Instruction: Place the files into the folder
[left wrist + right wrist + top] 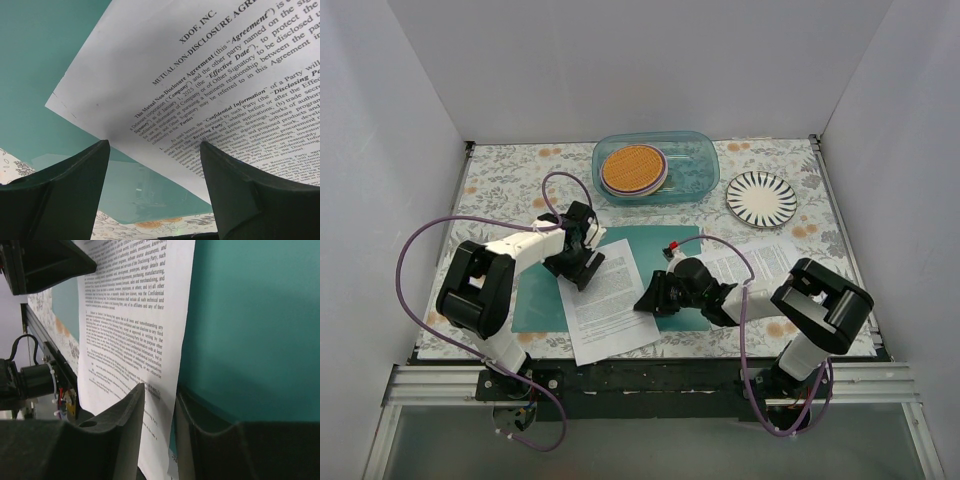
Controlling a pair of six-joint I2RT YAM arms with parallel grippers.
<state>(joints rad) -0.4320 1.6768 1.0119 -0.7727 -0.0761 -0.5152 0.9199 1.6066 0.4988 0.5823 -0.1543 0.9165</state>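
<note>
The teal folder point(660, 250) lies flat mid-table. One printed sheet point(610, 305) lies askew across it, its lower part hanging past the folder's near edge. A second sheet point(760, 262) lies to the right, partly under my right arm. My left gripper point(586, 268) is open and empty, low over the first sheet's top corner point(150, 65) and the folder point(40, 60). My right gripper point(648, 300) is narrowly open at the sheet's right edge: one finger rests on the paper point(130, 315), the other on the folder point(250, 315). The folder's clip is not visible.
A clear blue-tinted container point(700, 160) holding a round orange item point(633, 170) stands at the back centre. A striped plate point(761, 198) sits at the back right. White walls close in three sides of the floral tablecloth point(500, 180).
</note>
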